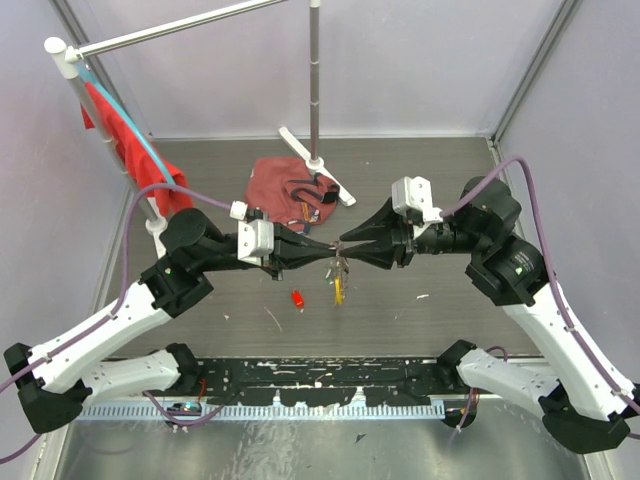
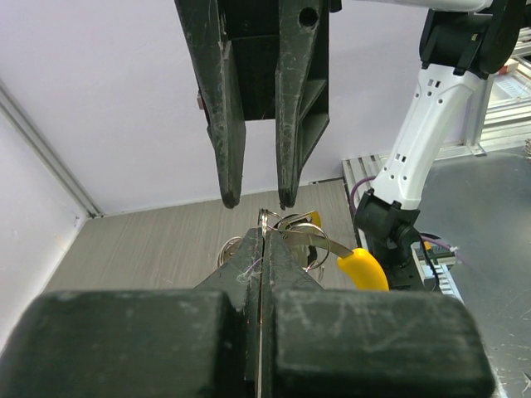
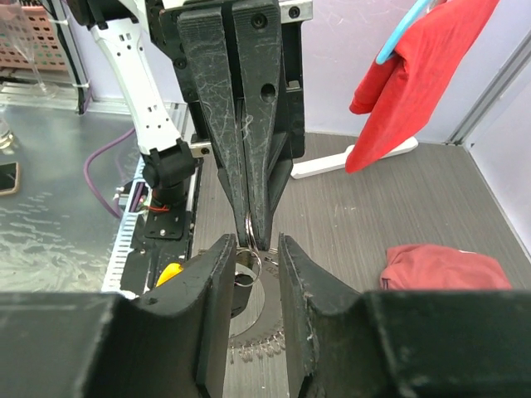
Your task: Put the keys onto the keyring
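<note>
My left gripper [image 1: 325,252] is shut on the top of the keyring [image 3: 250,230], a thin silvery wire loop. The loop hangs below the jaws, and its coiled lower arc [image 3: 257,350] shows in the right wrist view. Keys dangle from it above the table, among them one with a yellow head [image 1: 338,290], also in the left wrist view [image 2: 362,269]. My right gripper [image 1: 346,246] faces the left one tip to tip. It is open and empty, with one fingertip on each side of the left gripper's tips [image 3: 251,249]. In the left wrist view its fingers [image 2: 228,124] stand just beyond the ring [image 2: 264,220].
A metal pole stand with a white foot [image 1: 315,120] rises behind the grippers. A crumpled red cloth [image 1: 285,190] lies at its base. A red garment [image 1: 130,140] hangs from a rack at the back left. A small red object [image 1: 297,298] lies on the table below the keys.
</note>
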### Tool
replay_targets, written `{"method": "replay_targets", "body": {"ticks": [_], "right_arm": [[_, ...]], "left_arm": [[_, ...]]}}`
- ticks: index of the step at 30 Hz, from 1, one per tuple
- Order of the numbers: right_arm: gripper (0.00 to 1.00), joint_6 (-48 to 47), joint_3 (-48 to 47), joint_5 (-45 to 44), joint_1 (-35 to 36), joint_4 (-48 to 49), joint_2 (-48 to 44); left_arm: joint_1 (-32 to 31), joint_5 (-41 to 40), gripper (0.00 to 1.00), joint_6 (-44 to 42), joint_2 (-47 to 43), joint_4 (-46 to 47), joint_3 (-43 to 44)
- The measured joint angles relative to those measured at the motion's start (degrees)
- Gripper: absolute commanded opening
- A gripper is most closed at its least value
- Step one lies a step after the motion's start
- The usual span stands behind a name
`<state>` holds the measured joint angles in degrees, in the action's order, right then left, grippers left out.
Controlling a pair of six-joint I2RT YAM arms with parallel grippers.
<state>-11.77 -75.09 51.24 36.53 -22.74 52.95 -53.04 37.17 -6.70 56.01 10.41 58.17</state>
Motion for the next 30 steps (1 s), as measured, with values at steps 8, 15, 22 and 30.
{"method": "replay_targets", "body": {"ticks": [8,15,22,30], "right_arm": [[0.27,-0.13,0.0,0.94,0.0,-2.03,1.9],[0.26,-0.07,0.0,1.42,-0.02,-2.38,1.95],[0.22,0.28,-0.02,2.01,-0.17,-2.32,1.95],[0.28,0.46,-0.02,2.71,-0.28,-2.29,1.97]], "left_arm": [[0.02,0.02,0.0,0.0,0.0,-0.02,0.0],[0.02,0.39,0.0,0.02,0.04,-0.02,0.02],[0.07,1.25,0.0,0.37,0.44,-0.2,0.68],[0.07,1.62,0.0,0.48,0.59,-0.55,1.03]]}}
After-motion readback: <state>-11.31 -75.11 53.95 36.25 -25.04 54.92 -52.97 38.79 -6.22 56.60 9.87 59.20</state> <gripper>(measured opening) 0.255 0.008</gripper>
